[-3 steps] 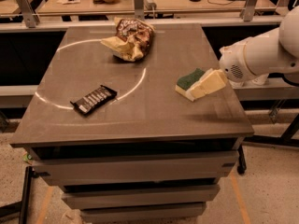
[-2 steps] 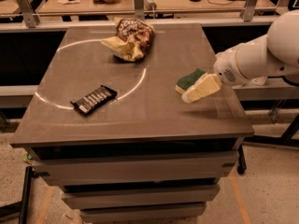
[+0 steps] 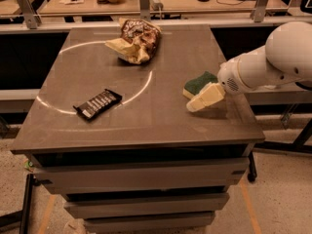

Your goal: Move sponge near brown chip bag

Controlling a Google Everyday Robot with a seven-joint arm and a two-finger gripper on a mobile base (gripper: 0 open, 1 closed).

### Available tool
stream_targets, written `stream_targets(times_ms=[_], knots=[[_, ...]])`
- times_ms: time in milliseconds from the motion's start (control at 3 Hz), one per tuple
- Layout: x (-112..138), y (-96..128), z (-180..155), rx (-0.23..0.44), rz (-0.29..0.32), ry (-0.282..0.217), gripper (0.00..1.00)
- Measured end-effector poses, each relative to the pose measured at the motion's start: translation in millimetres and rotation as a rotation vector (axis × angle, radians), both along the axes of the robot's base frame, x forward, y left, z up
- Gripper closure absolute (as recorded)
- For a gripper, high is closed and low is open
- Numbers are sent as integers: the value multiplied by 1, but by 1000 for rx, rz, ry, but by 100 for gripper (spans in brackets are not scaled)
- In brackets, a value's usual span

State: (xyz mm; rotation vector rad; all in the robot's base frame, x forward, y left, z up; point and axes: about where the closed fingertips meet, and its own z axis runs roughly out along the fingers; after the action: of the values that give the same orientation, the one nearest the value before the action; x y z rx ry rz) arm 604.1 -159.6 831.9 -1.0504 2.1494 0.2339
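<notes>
Claw [image 3: 201, 96] is at the sponge [image 3: 199, 82], perhaps touching; I cannot tell its grip. The brown chip bag [image 3: 135, 39] and candy bar [image 3: 97, 104] lie well apart on the counter [image 3: 146, 126].

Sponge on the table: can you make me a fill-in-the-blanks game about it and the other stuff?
The robot's cream claw is beside the yellow foam sponge with the dark ___ top.
The crumpled foil chip bag is dark ___ with tan parts.
The flat ___ candy bar wrapper lies on the grey table.
Missing words: green, brown, black.
</notes>
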Motion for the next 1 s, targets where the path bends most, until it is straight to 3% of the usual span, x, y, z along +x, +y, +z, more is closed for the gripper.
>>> stream_targets(times_ms=[333,1000], knots=[[4,-3,-9,-3,-10,16,17],[7,-6,-12,-3,-7,22,63]])
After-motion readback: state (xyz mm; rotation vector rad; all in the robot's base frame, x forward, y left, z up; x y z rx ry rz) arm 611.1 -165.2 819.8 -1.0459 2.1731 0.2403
